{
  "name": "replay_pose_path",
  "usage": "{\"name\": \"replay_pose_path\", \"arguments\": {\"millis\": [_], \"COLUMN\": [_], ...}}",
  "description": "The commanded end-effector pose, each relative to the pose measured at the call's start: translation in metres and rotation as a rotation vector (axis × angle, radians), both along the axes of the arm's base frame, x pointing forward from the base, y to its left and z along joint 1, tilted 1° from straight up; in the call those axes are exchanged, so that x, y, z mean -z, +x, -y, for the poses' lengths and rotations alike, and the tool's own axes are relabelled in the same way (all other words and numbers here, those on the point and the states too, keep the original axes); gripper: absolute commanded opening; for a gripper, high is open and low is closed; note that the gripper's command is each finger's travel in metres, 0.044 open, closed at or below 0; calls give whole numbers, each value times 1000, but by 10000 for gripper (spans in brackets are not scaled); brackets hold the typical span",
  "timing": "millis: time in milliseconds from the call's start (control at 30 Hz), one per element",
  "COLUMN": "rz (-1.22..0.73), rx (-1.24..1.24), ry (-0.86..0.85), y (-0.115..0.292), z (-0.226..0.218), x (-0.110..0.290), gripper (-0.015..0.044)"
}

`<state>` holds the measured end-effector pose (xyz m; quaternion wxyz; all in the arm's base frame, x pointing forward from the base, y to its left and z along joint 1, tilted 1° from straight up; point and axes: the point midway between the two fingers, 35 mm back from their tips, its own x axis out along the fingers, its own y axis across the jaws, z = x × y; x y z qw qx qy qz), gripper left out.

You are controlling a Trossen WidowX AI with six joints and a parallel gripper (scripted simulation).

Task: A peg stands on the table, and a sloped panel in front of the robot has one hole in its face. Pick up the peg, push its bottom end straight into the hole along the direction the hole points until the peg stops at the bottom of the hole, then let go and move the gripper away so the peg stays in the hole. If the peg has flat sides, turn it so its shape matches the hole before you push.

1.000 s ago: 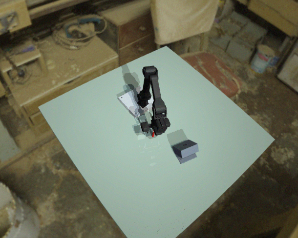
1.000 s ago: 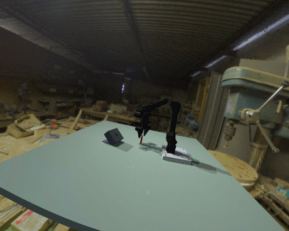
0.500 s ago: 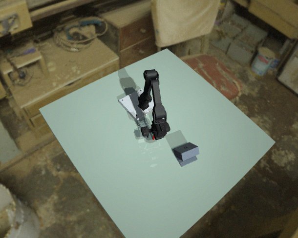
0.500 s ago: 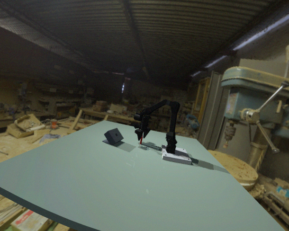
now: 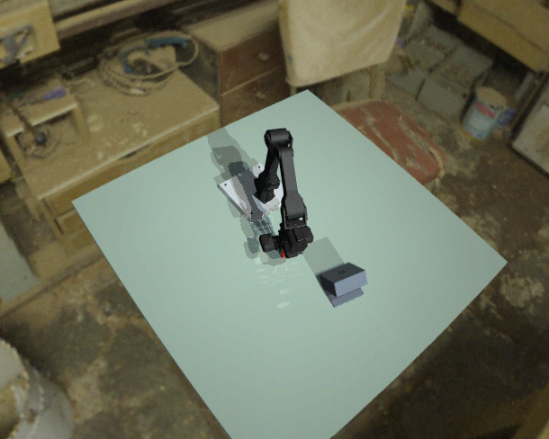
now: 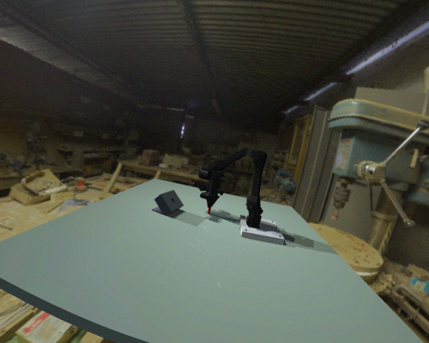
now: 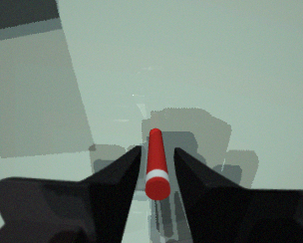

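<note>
Now our fingers (image 6: 209, 206) stand partly open around the peg (image 5: 283, 254) (image 6: 209, 210) (image 7: 156, 156), gripping nothing; we should close evenly, keeping it upright, before lifting.

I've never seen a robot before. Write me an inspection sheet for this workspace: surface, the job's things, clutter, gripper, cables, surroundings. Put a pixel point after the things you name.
Surface: pale green table (image 5: 256, 347) (image 6: 200, 278) (image 7: 224, 60), with shadows and small glints.
Job's things: red peg (image 5: 283, 254) (image 6: 209, 211) (image 7: 156, 159), round, white band near its top, upright, outside the hole (image 5: 341, 272) (image 6: 172, 200) in the dark block (image 5: 350, 287) (image 6: 166, 205) (image 7: 25, 12).
Clutter: wooden box (image 6: 41, 182) and scraps beyond the table.
Gripper (image 5: 284, 252) (image 6: 209, 206) (image 7: 157, 151): partly closed around the peg; firm grip unconfirmed.
Cables: coiled cord on a bench; none seen on the robot.
Surroundings: dusty workshop, drill press (image 6: 379, 157).
</note>
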<state>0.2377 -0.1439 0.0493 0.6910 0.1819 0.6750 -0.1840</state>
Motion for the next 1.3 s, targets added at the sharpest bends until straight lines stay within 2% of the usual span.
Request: {"name": "replay_pose_path", "arguments": {"millis": [0,233,1000,1267], "rz": [0,0,0,18], "rx": [0,0,6,-3], "ry": [1,1,6,-16], "y": [0,0,1,6], "z": [0,0,2,0], "x": [0,-1,-78,-79], "gripper": [46,0,0,0]}}
